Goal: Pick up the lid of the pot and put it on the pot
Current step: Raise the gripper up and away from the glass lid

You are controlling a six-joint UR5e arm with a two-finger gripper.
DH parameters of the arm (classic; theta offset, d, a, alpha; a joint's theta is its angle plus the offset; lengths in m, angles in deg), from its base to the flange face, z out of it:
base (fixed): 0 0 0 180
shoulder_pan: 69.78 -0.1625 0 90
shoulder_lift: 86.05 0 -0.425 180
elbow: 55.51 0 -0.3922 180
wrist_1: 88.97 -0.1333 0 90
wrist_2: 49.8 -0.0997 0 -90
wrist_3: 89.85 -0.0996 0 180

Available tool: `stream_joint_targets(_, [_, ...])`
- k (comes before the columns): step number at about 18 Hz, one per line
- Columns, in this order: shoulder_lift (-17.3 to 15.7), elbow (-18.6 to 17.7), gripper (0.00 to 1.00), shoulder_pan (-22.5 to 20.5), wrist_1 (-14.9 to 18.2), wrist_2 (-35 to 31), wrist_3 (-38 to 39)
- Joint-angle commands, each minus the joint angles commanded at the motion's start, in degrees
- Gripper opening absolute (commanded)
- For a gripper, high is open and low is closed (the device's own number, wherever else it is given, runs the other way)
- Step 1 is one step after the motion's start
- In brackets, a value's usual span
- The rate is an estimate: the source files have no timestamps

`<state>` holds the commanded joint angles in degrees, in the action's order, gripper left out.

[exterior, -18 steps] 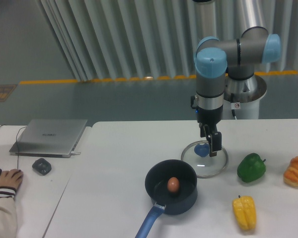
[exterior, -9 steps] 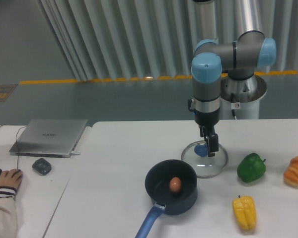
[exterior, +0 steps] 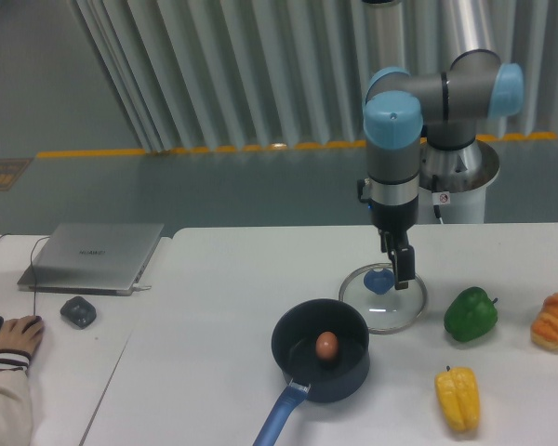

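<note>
Gripper (exterior: 396, 267) hangs open over lid (exterior: 388, 319); lowered off-centre, it could clip the knob (exterior: 378, 281) and skid the lid away.

robotics lab, robot arm (exterior: 392, 177), laptop (exterior: 93, 255)

The grey robot arm (exterior: 467, 97) with pale blue round joint caps reaches in from the top, a tube lying level across it. Its grey cylindrical wrist (exterior: 393, 167) points down, the dark two-finger gripper (exterior: 399, 268) lowermost; whether its jaws are parted is unclear
</note>
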<state>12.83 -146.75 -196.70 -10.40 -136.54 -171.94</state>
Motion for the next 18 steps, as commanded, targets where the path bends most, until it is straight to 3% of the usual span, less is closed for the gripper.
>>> stream_joint_targets(18, [-2.64,0.09,1.0,-3.6,5.37,0.53,-10.37])
